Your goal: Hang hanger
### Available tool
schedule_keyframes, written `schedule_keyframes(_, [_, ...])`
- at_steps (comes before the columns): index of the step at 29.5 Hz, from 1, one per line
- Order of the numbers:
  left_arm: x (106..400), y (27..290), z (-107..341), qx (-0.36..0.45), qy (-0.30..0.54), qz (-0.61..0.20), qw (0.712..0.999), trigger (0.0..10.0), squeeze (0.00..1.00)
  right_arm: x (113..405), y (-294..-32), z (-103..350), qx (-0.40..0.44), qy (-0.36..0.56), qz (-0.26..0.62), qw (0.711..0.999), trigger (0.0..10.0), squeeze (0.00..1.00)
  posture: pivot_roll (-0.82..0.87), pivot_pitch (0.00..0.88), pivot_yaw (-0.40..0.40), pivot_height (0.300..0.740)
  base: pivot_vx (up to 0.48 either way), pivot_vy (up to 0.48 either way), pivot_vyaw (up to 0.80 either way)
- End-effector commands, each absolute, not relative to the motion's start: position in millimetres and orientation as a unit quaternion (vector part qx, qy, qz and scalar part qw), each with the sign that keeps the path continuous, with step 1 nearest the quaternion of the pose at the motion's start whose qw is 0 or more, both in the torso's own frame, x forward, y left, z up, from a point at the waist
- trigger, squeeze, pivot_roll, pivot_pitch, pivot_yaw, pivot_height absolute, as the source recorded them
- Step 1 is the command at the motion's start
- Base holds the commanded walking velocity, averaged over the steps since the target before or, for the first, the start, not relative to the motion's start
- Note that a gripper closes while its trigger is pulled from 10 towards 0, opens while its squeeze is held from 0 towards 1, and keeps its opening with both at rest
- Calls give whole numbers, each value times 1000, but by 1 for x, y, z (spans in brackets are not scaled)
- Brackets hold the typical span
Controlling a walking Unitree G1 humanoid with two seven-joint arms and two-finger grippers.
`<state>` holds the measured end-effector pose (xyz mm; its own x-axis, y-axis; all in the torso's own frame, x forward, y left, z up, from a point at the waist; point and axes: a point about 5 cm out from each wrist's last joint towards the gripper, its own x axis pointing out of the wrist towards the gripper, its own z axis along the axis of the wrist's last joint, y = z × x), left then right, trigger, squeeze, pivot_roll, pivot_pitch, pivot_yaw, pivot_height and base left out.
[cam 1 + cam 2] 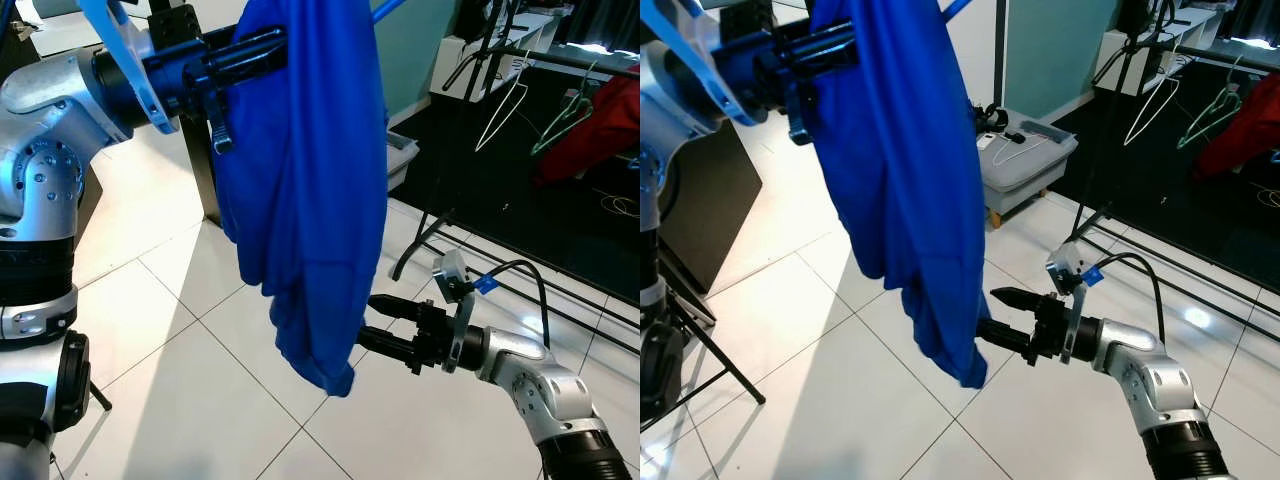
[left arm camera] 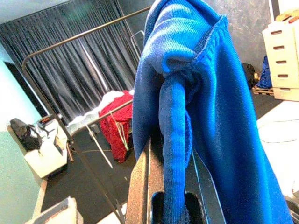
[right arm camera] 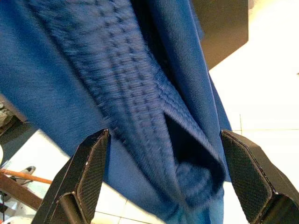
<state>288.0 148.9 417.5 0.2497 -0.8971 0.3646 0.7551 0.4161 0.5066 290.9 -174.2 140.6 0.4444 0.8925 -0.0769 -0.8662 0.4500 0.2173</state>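
A blue knitted sweater (image 1: 310, 180) hangs from a blue hanger, whose tip (image 1: 388, 8) pokes out at the top. My left gripper (image 1: 270, 48) is held high and is shut on a fold of the sweater (image 2: 173, 140) near its top. The right gripper (image 1: 366, 320) is low, open, and points at the sweater's bottom hem. In the right wrist view the hem (image 3: 154, 116) lies between the two spread fingers (image 3: 86, 175), apart from both. A black clothes rack (image 1: 590, 62) stands at the back right.
On the rack hang a white hanger (image 1: 500, 115) and a green hanger (image 1: 562, 118); a red garment (image 1: 595, 130) lies behind it. A grey box (image 1: 1025, 165) sits on the floor behind the sweater. A black cabinet (image 1: 700, 190) stands at the left. White tiled floor lies below.
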Motion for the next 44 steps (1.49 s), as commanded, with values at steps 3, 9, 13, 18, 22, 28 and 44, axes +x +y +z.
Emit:
schedule_keyframes(3, [282, 149, 428, 113, -336, -524, 775, 10000, 0, 292, -168, 133, 65, 101, 520, 846, 10000, 0, 28, 61, 14, 740, 0, 0, 0])
schedule_keyframes(9, [281, 150, 431, 110, -341, -521, 775, 10000, 0, 303, -177, 122, 43, 120, 457, 880, 10000, 0, 26, 67, 15, 740, 0, 0, 0])
schedule_keyframes(13, [281, 151, 432, 108, -343, -519, 775, 10000, 0, 306, -181, 122, 49, 113, 443, 888, 0, 0, 26, 70, 15, 740, 0, 0, 0])
schedule_keyframes(18, [281, 151, 433, 107, -345, -516, 776, 10000, 0, 305, -180, 130, 65, 89, 455, 884, 0, 0, 23, 75, 16, 740, 0, 0, 0])
schedule_keyframes(22, [281, 152, 433, 107, -346, -515, 777, 10000, 0, 304, -179, 135, 73, 74, 460, 882, 0, 0, 22, 76, 16, 740, 0, 0, 0])
schedule_keyframes(28, [282, 154, 433, 108, -345, -509, 781, 10000, 0, 311, -184, 142, 84, 46, 441, 892, 0, 0, 22, 77, 16, 740, 0, 0, 0])
schedule_keyframes(44, [309, 196, 382, 193, -215, -438, 851, 10000, 0, 340, -240, 184, -2, -13, 269, 963, 0, 0, 20, 80, 20, 740, 0, 0, 0])
